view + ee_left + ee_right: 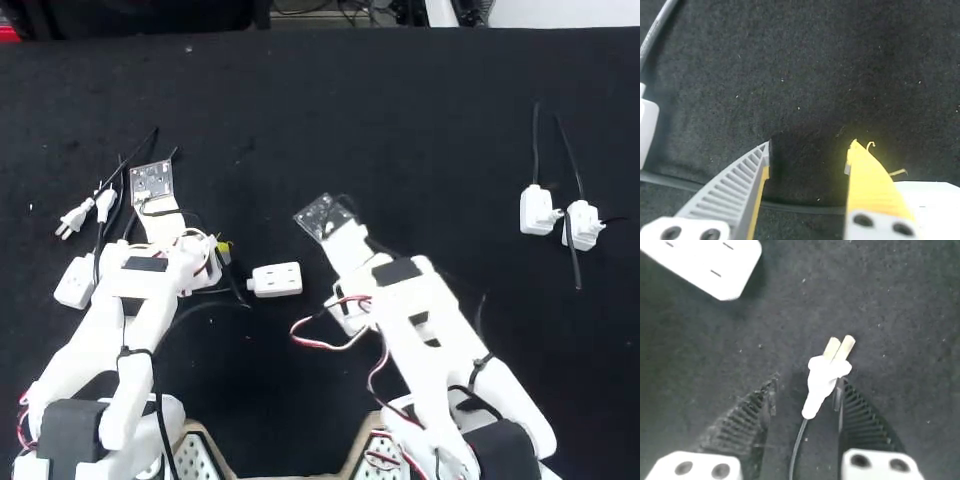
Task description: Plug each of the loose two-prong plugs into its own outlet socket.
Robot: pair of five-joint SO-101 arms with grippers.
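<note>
In the right wrist view a white two-prong plug (826,374) lies on the black cloth between the fingers of my right gripper (805,390), which is open; the plug leans against one finger (855,410). A white outlet socket (710,262) lies to the left of its prongs. Seen from above, that socket (276,279) sits between the arms, left of my right gripper (322,215). My left gripper (152,183) is open over bare cloth (807,147). Just left of it lie a loose plug (72,220) and a second white plug (105,203).
Another white socket (75,281) lies beside the left arm. At the far right two white sockets (537,210) (580,225) have black cables running away from them. A thin black cable (805,207) crosses under the left fingers. The table's far edge is bare black cloth.
</note>
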